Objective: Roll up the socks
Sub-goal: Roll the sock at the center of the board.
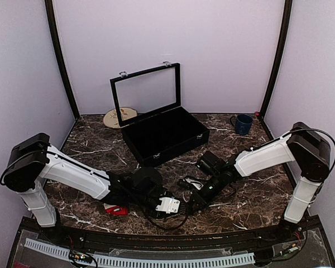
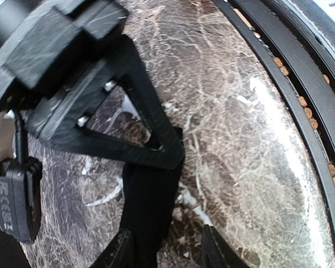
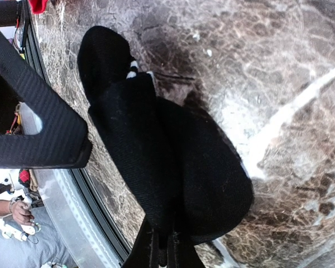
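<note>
The right gripper [image 3: 162, 252] has its jaws closed on one end of a black sock [image 3: 173, 167]. In the right wrist view the fabric comes out directly from between them. This sock lies on the marble desk [image 1: 251, 190], close to the near edge and about at its middle. It seems to be folded over itself, with a narrower layer on top of a wider one.

The left gripper [image 2: 167, 254] is just beside it and faces the right one. Its jaws stand partly open around a strip of the same black fabric. One side touches the fabric and the other has bare desk next to it, so I judge that it is not gripping. A red sock [image 1: 116, 210] lies apart, near the same edge but more toward the left, under the left arm.

The step in hand, as I judge it, is the beginning of the roll on the black sock. To do it well, the right jaws should hold their end firmly, and the left jaws should close fully on the fabric before any turning; otherwise the layer can slip out. It helps to pull the sock lightly flat first, so that the roll comes tight and straight. The two grippers are very near each other, so the movements must be small to avoid a collision.
</note>
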`<state>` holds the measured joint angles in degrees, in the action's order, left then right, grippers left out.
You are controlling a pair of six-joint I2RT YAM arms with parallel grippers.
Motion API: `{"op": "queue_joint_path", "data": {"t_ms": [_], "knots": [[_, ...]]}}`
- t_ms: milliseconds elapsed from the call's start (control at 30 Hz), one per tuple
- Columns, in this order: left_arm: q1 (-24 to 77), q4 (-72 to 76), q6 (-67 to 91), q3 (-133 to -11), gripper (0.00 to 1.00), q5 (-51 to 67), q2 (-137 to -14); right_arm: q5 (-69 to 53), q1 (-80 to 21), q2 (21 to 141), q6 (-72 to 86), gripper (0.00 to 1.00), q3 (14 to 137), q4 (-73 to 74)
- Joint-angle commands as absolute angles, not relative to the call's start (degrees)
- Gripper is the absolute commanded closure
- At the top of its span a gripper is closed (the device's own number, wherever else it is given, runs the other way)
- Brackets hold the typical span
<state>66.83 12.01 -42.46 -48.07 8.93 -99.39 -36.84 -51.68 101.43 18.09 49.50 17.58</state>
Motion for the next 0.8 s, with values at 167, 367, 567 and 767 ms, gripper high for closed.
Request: {"op": "queue_joint_path", "data": {"t_ms": [167, 367, 567, 767], "knots": [[69.0, 15.4, -48.0, -49.4, 0.55, 0.3, -102.9, -33.9, -51.4, 104.4, 17.6, 1.0, 47.9, 25.3], [69.4, 17.3, -49.1, -50.2, 0.55, -2.0, -104.5, -34.6, -51.4, 104.7, 17.5, 1.0, 47.8, 25.1], [69.6, 17.2, -50.4, -51.0, 0.55, -2.2, -105.4, -34.9, -51.4, 105.4, 17.2, 1.0, 48.3, 25.1], [69.6, 13.8, -51.8, -51.1, 0.58, 0.0, -105.6, -35.3, -50.9, 105.7, 16.6, 1.0, 49.0, 25.9]]}}
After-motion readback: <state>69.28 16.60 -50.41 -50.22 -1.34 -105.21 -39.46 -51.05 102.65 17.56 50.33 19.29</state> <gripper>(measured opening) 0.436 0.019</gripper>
